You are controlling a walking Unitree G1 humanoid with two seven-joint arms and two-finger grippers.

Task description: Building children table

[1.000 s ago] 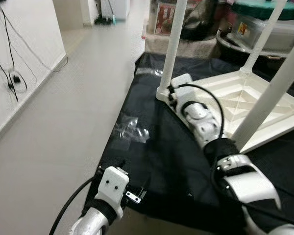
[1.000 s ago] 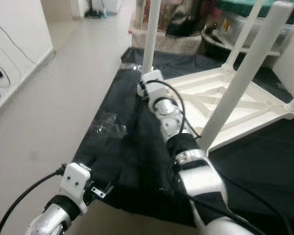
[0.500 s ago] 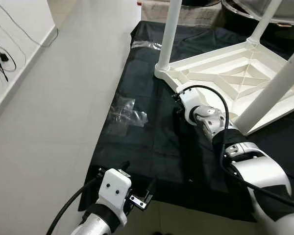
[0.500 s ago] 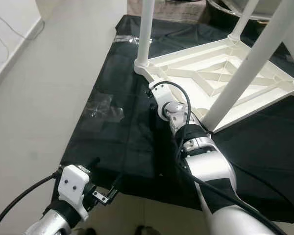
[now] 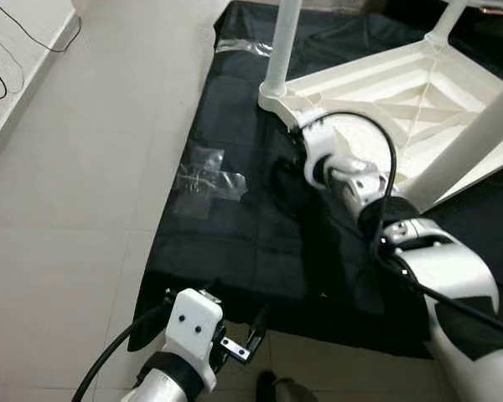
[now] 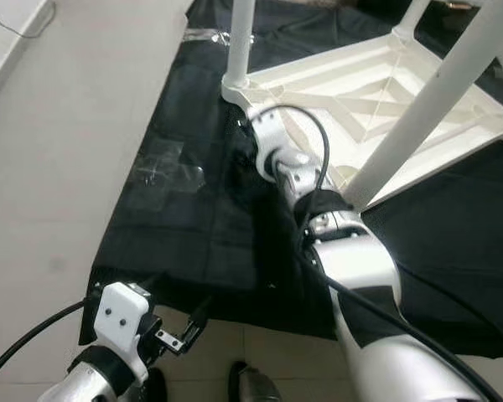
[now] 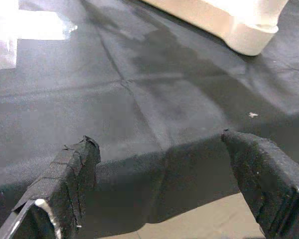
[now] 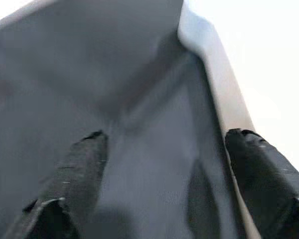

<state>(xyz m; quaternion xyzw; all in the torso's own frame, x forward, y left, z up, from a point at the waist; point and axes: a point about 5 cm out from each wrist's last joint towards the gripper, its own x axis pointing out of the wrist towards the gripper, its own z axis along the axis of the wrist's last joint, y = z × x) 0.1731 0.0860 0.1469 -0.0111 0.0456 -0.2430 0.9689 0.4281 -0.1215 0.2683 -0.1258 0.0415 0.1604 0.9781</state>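
We see the white children's table [image 5: 402,92] upside down, legs pointing up, our right end effector [image 8: 159,164] spread wide at its 9 o'clock edge.

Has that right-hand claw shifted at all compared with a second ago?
Yes. The right gripper was up against the foot of the corner table leg; it now sits lower, still beside that leg.

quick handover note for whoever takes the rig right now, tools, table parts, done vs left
Left tool: open, holding nothing, low over the near edge of the black cloth.
Right tool: open, down at the edge of the white table.
Table lies upside down on the cloth, four legs standing up, near-left leg among them.
Clear tape is stuck on the cloth.
Left: finish and turn it upright.
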